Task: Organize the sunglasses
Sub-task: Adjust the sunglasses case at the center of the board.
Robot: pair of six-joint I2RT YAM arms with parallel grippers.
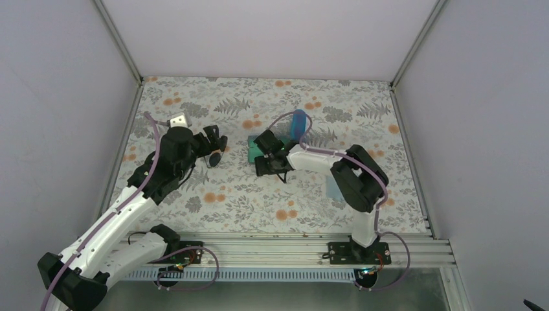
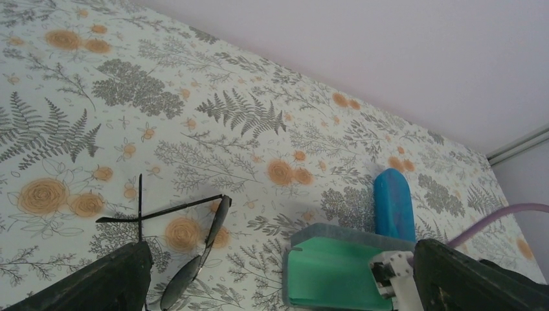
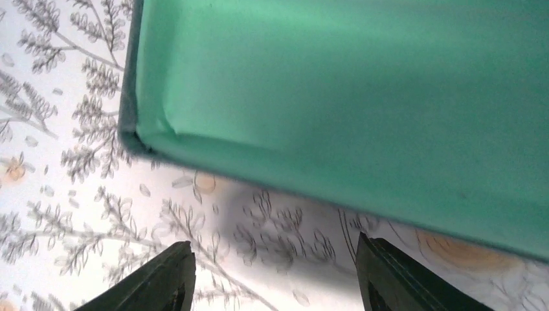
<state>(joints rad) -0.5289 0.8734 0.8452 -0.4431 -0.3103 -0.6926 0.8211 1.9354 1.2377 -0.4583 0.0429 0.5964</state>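
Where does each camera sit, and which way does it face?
Top external: above and behind the arms, looking down on the floral table; both arms, left gripper and right gripper show.
Left wrist: low over the table, facing the far wall past black sunglasses, an open green-lined case and a blue case; its fingers frame the bottom.
Right wrist: close above the table, facing that green-lined case; its fingers show, apart.
Shared: all three see the green-lined case.

top external: high over near edge, looking down, whole bench (image 1: 259, 207) | left wrist: low, slanting across bench toward far side | right wrist: very near, steeply down | shared: green-lined case (image 2: 330, 275), all three
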